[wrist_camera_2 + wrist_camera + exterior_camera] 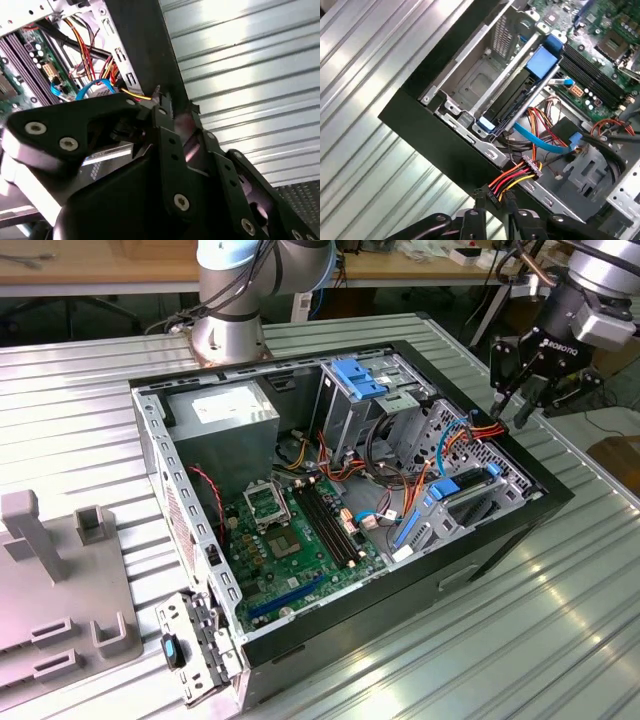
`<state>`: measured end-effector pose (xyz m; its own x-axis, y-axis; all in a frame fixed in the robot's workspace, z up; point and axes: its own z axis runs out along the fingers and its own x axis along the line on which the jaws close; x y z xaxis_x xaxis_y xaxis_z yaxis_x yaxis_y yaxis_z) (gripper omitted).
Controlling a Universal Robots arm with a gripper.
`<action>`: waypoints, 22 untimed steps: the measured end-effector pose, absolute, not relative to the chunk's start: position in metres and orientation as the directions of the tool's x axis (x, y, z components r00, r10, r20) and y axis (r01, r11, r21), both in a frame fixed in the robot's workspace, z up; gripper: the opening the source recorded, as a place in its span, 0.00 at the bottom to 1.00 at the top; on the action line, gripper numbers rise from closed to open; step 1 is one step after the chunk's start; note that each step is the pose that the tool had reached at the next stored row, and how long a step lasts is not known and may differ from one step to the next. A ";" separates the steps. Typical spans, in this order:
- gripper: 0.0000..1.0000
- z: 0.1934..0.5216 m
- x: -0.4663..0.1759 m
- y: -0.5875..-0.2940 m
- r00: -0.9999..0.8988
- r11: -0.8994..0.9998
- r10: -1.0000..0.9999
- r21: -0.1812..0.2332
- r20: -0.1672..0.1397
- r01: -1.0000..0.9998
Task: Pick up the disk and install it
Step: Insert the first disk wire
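disk (pixel 515 97) mostly hidden in cage (pixel 485 75); gripper (pixel 512 415) apart

The disk (pixel 514 96) lies in the metal cage (pixel 470 75), its dark body edged in blue, with a blue tab (pixel 542 62) at the end toward the motherboard (pixel 600 30). Beside the cage, a flat blue cable (pixel 540 142) crosses a bundle of red, yellow and orange wires (pixel 512 176). The gripper (pixel 494 199) hovers over the case's black rim (pixel 435 137), just beside that bundle. A ribbed table (pixel 370 75) lies outside the rim.
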<state>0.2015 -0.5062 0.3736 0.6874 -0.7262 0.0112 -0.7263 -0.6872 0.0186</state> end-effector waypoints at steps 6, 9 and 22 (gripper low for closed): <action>0.44 0.372 0.201 -0.509 0.744 -0.744 -0.668 0.013 0.014 -0.668; 0.44 0.372 0.201 -0.509 0.745 -0.744 -0.667 0.013 0.014 -0.668; 0.44 0.372 0.200 -0.511 0.814 -0.814 -0.580 0.013 0.014 -0.581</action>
